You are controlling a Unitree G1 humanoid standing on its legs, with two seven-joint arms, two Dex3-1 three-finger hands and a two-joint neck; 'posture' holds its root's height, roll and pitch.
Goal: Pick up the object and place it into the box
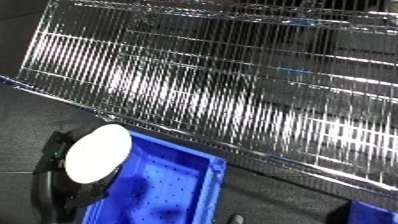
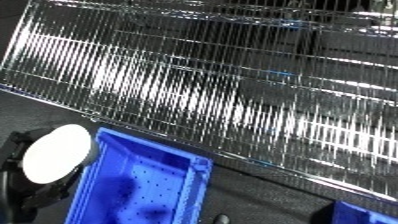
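Note:
A blue bin stands at the lower left, its perforated inside showing nothing in the part I can see. Its lower end runs out of the picture. A white rounded thing in black gripper fingers overlaps the bin's left rim; I take it for an object held in my left hand. My left hand shows in both views. I cannot make out any loose object to pick up.
A chrome wire shelf slants across the whole upper picture, just behind the bin. The corner of another blue thing shows at the bottom right. A small dark item lies on the dark floor by the bin's right wall.

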